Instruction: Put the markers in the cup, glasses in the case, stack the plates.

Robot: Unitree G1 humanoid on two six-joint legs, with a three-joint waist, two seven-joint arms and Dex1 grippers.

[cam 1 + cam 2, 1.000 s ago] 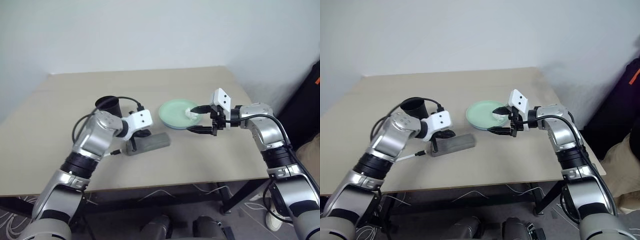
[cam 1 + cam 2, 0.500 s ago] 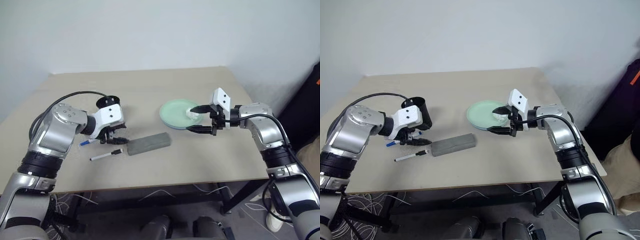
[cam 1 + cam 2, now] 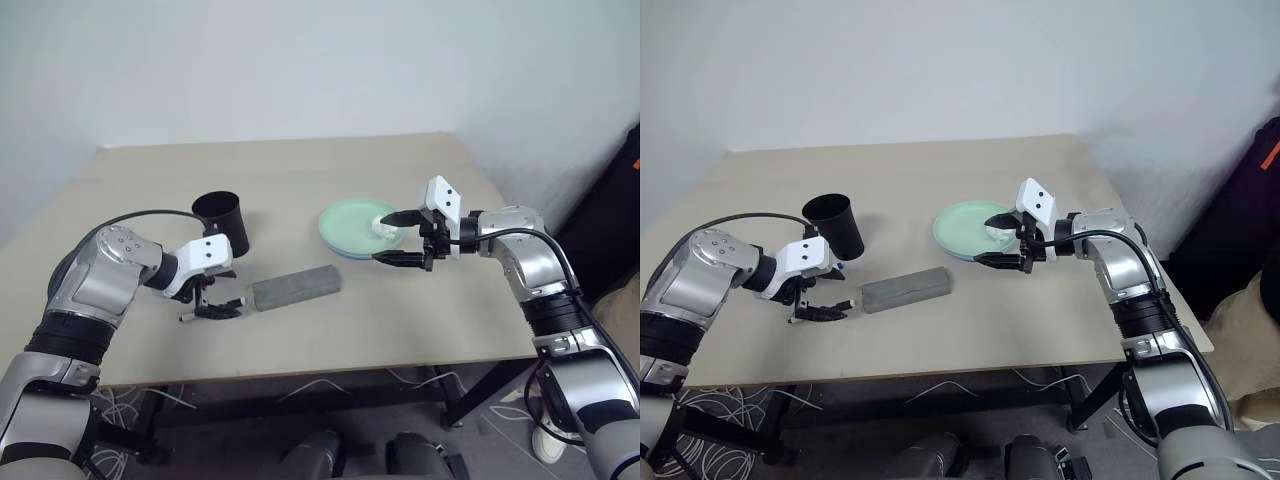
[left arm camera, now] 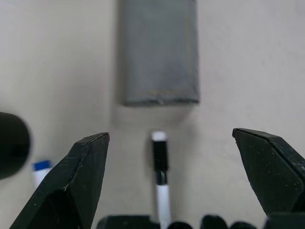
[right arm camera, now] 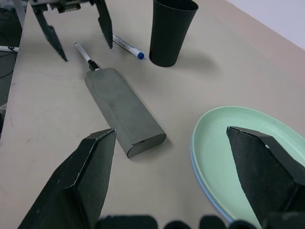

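The left gripper (image 3: 213, 303) is hanging over the near left of the table (image 3: 420, 330), fingers spread wide and holding nothing, straddling a black-capped marker (image 4: 160, 164) that is lying flat between them. A second marker (image 5: 127, 46), blue-tipped, is lying just beside it, toward the cup (image 3: 222, 221). The closed grey case (image 3: 296, 287) is sitting end-on to the first marker, almost touching its cap. If the fingers are closing too near that end, they could be nudging the case or rolling the thin pen away rather than pinching it.

Further across, the right gripper (image 3: 402, 238) is hovering at the near edge of the plates (image 3: 350, 229), fingers open and empty. The green plate is already resting on the blue one, with crumpled white paper (image 3: 384, 226) on top. I cannot see any glasses; they may be inside the case.

The table is plain beige, matte and uncluttered, standing against a bare pale wall. Cables are trailing on the floor below, and something dark is standing off to the right.
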